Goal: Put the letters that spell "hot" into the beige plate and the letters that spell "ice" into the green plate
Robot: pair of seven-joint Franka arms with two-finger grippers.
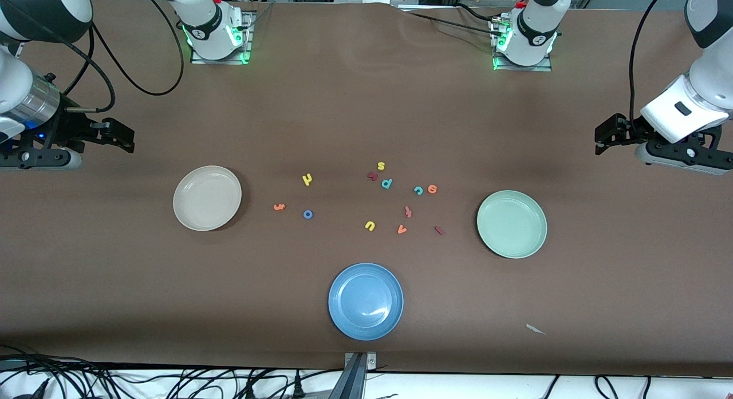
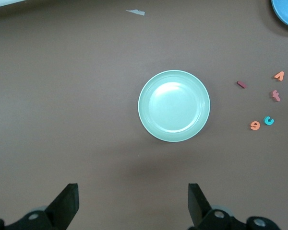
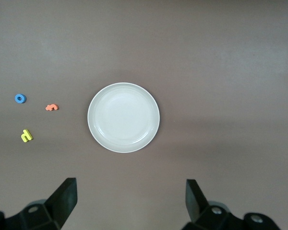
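The empty beige plate (image 1: 207, 197) (image 3: 123, 117) lies toward the right arm's end. Beside it are a yellow "h" (image 1: 307, 180) (image 3: 26, 136), an orange "t" (image 1: 279, 206) (image 3: 51, 107) and a blue "o" (image 1: 308, 214) (image 3: 20, 98). The empty green plate (image 1: 511, 224) (image 2: 174, 106) lies toward the left arm's end, with a teal "c" (image 1: 418, 190) (image 2: 269, 120), an orange "e" (image 1: 432, 188) (image 2: 255, 125) and a dark red "i" (image 1: 439, 230) (image 2: 242, 85) beside it. My right gripper (image 1: 117, 137) (image 3: 131, 199) and left gripper (image 1: 607, 137) (image 2: 133, 201) hang open and empty over bare table at their own ends.
A blue plate (image 1: 365, 301) sits nearest the front camera. Among the letters lie a yellow "s" (image 1: 381, 165), a teal "p" (image 1: 387, 184), a yellow "u" (image 1: 370, 225), an orange "v" (image 1: 402, 229) and a pink "f" (image 1: 408, 212). A paper scrap (image 1: 535, 329) lies near the front edge.
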